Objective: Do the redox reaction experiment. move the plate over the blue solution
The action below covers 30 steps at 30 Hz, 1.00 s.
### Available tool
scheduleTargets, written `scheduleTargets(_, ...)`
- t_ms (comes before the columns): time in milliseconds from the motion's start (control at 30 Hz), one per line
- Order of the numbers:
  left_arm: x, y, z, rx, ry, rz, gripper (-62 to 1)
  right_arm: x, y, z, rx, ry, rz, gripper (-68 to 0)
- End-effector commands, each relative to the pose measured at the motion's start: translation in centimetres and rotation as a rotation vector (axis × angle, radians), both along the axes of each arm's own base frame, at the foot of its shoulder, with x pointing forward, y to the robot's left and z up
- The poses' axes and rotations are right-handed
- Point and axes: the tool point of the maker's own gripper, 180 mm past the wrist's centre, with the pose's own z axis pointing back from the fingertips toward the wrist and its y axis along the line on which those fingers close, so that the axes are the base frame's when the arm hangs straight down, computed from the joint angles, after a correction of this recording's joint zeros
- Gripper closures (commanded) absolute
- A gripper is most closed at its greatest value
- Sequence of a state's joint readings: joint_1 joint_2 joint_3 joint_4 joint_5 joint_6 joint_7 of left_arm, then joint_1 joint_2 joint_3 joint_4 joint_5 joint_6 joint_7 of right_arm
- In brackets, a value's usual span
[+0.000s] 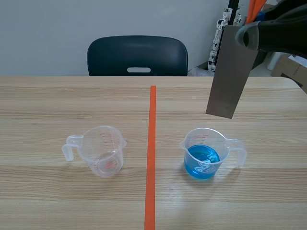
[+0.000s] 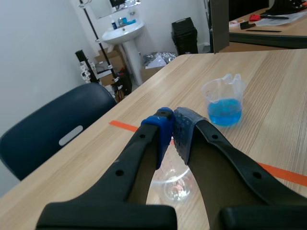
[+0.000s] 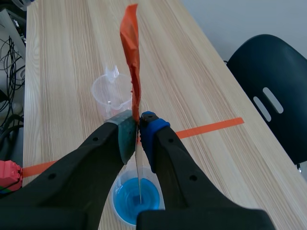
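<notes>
Plate (one): a flat grey metal plate hung nearly upright in the air, gripped at its upper end. Its lower edge was raised above the table, just behind the blue-filled cup in the scene view. In the right wrist view it showed edge-on as a thin line lined up over the blue liquid.
Right claw (one): the right claw was clamped on the plate, with a pad pressed on each face. An orange strip stood up past the pads.
Left claw (one): the left claw was closed with its blue pads meeting and held nothing. It was held up short of the clear cup.
Measuring cups (two): the blue-filled cup, with blue solution in its lower part, stood to the right of the tape line. The clear cup stood to the left of the line, and no liquid could be made out in it. Each had one handle, turned outward.
Tape line (one): an orange tape line ran down the table between the cups.
Chair (one): a dark chair stood at the far edge of the table.
</notes>
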<state>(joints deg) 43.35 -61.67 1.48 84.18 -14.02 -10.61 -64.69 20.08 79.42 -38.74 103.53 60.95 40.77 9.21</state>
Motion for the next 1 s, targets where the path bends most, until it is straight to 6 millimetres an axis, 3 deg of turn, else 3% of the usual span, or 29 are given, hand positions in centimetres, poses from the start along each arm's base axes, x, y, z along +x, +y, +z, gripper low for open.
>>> scheduleTargets(0,0.8,-1.0,1.1,-0.003,-0.021,-0.029,-2.7,0.1,0.3,1.2,0.03,-0.024,0.004,-0.6)
scheduleTargets(267,2.8,-6.2,2.2,0.114,-0.006,-0.12,-2.7,0.3,-0.3,0.5,0.027,-0.004,-0.015,-0.6)
scheduleTargets(700,4.8,-12.5,-0.8,0.283,-0.049,-0.178,-2.7,0.3,-0.3,0.5,0.026,-0.003,-0.014,-0.6)
scheduleTargets(967,6.1,-16.1,-1.1,0.306,-0.049,-0.197,-2.7,0.3,-0.3,0.5,0.026,-0.003,-0.014,-0.6)
